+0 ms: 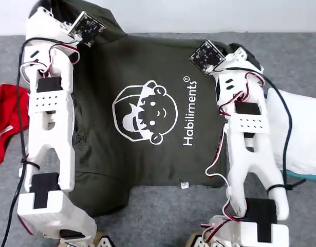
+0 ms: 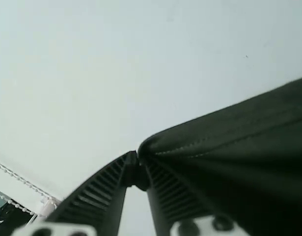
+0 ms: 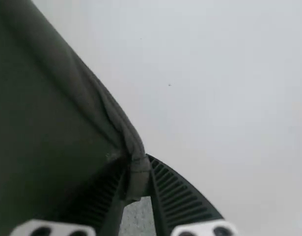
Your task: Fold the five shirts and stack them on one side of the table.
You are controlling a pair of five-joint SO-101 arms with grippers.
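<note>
My left pincer (image 2: 137, 173) is closed narrow on a fold of the olive shirt (image 2: 239, 147), with the cloth bunched right at the tips. My right pincer (image 3: 138, 173) is nipped the same way on another bit of that shirt's edge, a tuck of hem squeezed between its ribbed pads. From above, both grips sit on the far edge of the shirt, one toward each end. The rest of it lies spread print-up across the grey tabletop (image 1: 163, 216) between my two arms, and one sleeve spills toward the near side.

I judge this to be the first fold of this shirt: carrying the far edge over toward me. To do it well, I should raise both ends evenly and keep the edge taut between them so the middle doesn't sag. Then I should lay it down square on the near edge before letting go. The holds look shallow, so a slow pull is safer.

A red shirt (image 1: 6, 116) lies crumpled just beside my left arm. A white shirt (image 1: 296, 134) rests beside my right arm, and I'd keep clear of it.
</note>
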